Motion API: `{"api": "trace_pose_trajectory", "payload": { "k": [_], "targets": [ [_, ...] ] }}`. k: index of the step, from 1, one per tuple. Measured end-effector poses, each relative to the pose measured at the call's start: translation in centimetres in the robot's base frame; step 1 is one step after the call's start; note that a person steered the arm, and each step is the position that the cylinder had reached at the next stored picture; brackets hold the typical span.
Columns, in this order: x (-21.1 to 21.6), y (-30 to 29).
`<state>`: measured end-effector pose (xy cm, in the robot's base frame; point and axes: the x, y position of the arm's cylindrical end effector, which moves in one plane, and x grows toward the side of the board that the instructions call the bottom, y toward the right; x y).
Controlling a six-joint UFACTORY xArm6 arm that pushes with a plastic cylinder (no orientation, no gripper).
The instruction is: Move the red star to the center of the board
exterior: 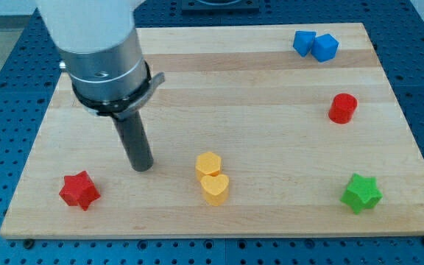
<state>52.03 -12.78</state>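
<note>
The red star (pixel 78 191) lies near the board's lower left corner. My tip (pixel 141 168) rests on the wooden board (pixel 219 96), up and to the right of the red star, with a clear gap between them. The rod rises from the tip to the arm's grey and white body at the view's top left. The tip touches no block.
A yellow hexagon (pixel 208 164) and a yellow heart (pixel 215 188) touch each other right of my tip. Two blue blocks (pixel 315 46) sit at the top right. A red cylinder (pixel 342 108) is at the right. A green star (pixel 361 193) is at the lower right.
</note>
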Motion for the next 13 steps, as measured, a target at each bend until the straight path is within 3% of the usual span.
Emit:
{"api": "trace_pose_trajectory", "payload": {
  "k": [3,5,7,8,9,13],
  "targets": [
    [-3.5,-5.6],
    [-3.3,-11.4],
    [0.0,-16.5],
    [4.7,-17.1],
    [9.7,-16.7],
    [6.1,-6.6]
  ]
}}
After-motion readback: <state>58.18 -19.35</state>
